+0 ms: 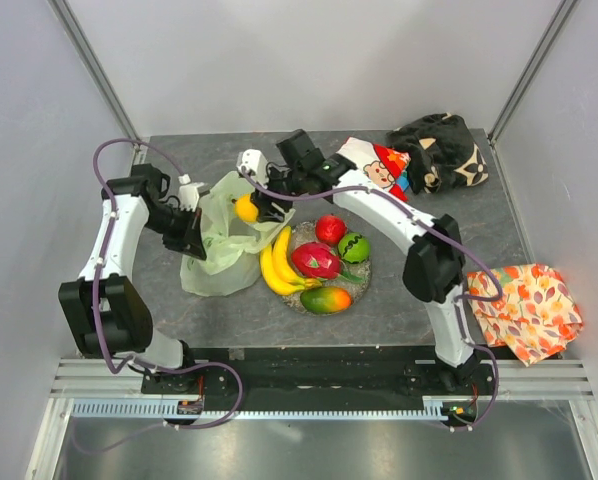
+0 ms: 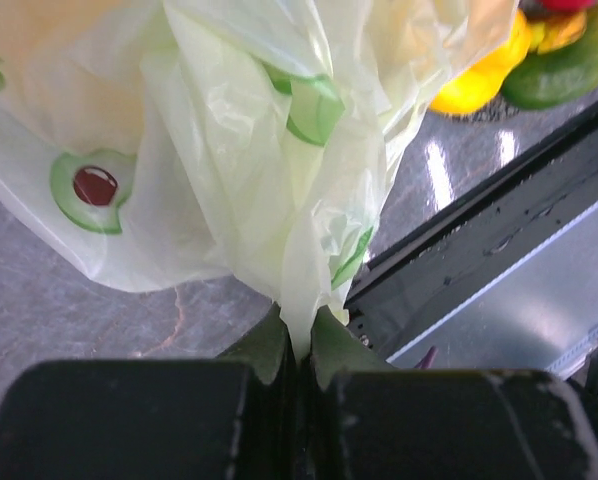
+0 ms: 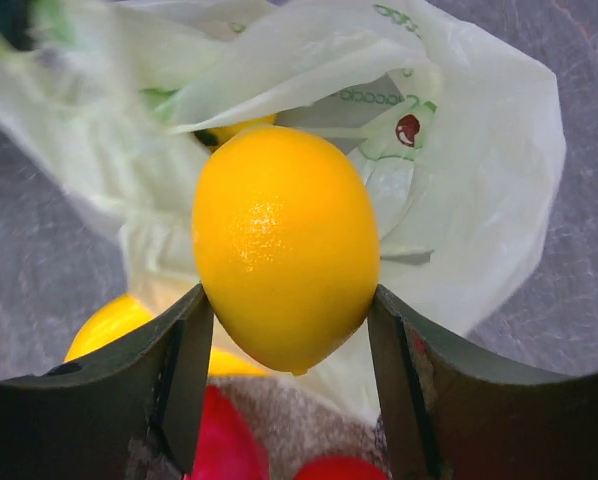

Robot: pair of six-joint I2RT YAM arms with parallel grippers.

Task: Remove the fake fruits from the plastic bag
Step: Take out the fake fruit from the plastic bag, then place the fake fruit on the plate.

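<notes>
The pale green plastic bag [image 1: 219, 262] lies slumped left of the round dish [image 1: 362, 276]. My left gripper [image 1: 199, 243] is shut on a pinched fold of the bag [image 2: 239, 150], its fingertips [image 2: 269, 345] clamping the film. At the bag's mouth my right gripper [image 1: 257, 207] is shut on a yellow lemon-shaped fruit [image 3: 284, 245], both fingers [image 3: 184, 350] pressed to its sides. Another yellow piece [image 3: 234, 130] shows inside the bag [image 3: 479, 150]. On the dish lie bananas [image 1: 275, 265], a dragon fruit [image 1: 315, 260], a red apple [image 1: 330, 229], a small watermelon and a mango [image 1: 326, 299].
A white cartoon-printed cloth [image 1: 379, 165] and a dark cloth [image 1: 439, 150] lie at the back right. An orange leaf-patterned cloth [image 1: 529, 310] hangs over the right front edge. A black rail [image 2: 499, 230] runs along the table's near edge.
</notes>
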